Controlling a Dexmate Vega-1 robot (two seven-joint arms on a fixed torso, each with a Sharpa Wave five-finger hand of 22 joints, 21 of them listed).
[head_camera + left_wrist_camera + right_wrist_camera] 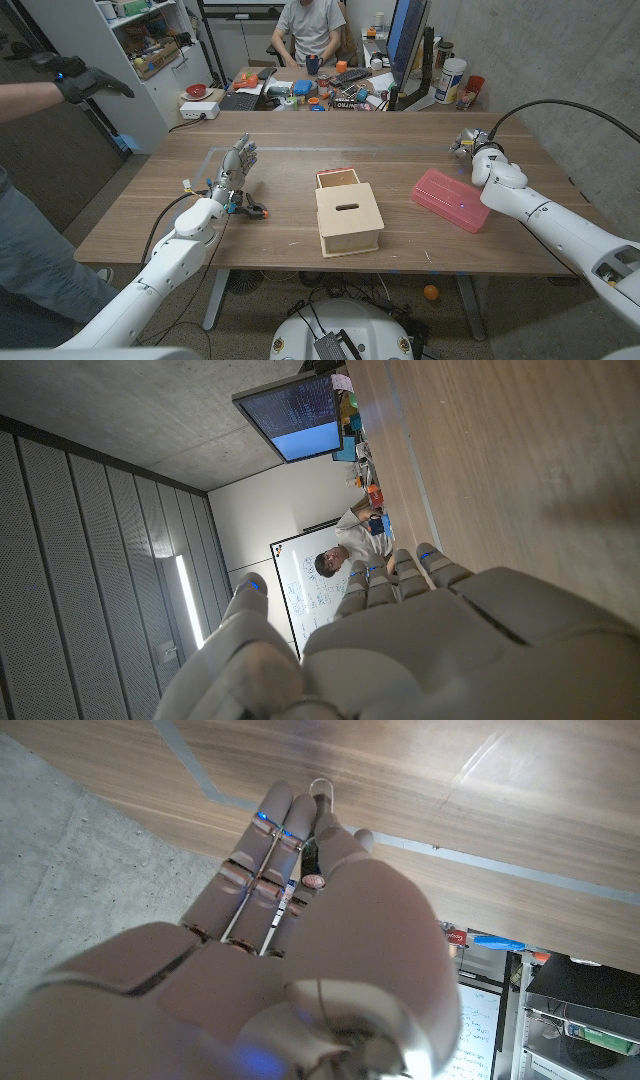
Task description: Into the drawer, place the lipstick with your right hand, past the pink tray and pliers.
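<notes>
While my right hand (466, 143), upper right of frame, pinches something I take for the lipstick (318, 792), it is still low beyond the pink tray (451, 199), left hand (236, 163) spread empty.

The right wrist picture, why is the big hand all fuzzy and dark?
Right wrist view: the right hand sits so close to the camera that it blurs, shaded on its near side; the wooden table beyond looks sharper, with pale glare streaks. Head view: evenly lit, sharp.

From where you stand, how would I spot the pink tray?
Look at the wooden table, then at the pale wooden drawer box in its middle. Toward the robot's right side, apart from the box, lies the pink tray: flat, rectangular, the table's one bright pink thing.
</notes>
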